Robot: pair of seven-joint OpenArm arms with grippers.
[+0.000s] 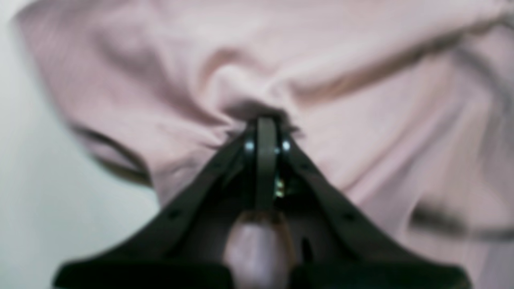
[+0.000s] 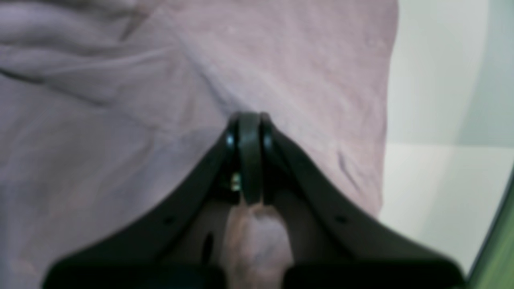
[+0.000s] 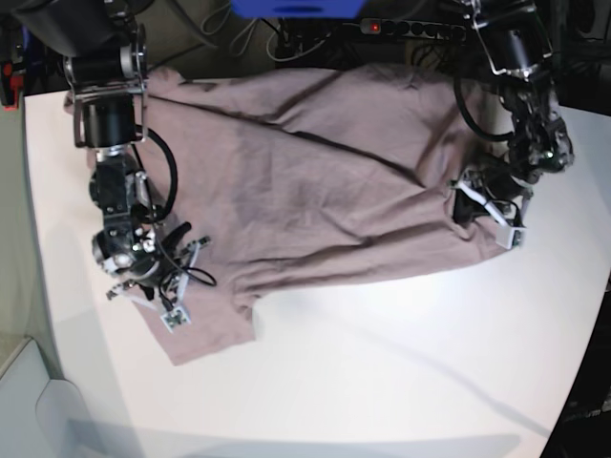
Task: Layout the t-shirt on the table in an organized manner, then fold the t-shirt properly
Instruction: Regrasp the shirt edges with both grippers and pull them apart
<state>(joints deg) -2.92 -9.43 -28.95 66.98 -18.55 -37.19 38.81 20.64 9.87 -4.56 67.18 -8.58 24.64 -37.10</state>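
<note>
The dusty mauve t-shirt (image 3: 325,181) lies spread and wrinkled across the far half of the white table (image 3: 401,382). My left gripper (image 3: 465,203) is shut on a bunched fold of the t-shirt (image 1: 341,60) at its right end in the base view; in the left wrist view my left gripper (image 1: 265,120) has cloth pinched at the tips. My right gripper (image 3: 186,258) is shut on the shirt near its lower left corner. In the right wrist view my right gripper (image 2: 249,118) pinches the t-shirt (image 2: 120,120) close to a cloth edge.
Bare table shows beside the cloth in the left wrist view (image 1: 40,200) and the right wrist view (image 2: 433,180). A power strip (image 3: 410,27), cables and a blue object (image 3: 296,8) sit beyond the far edge. The table's curved edge (image 3: 584,363) runs down the right.
</note>
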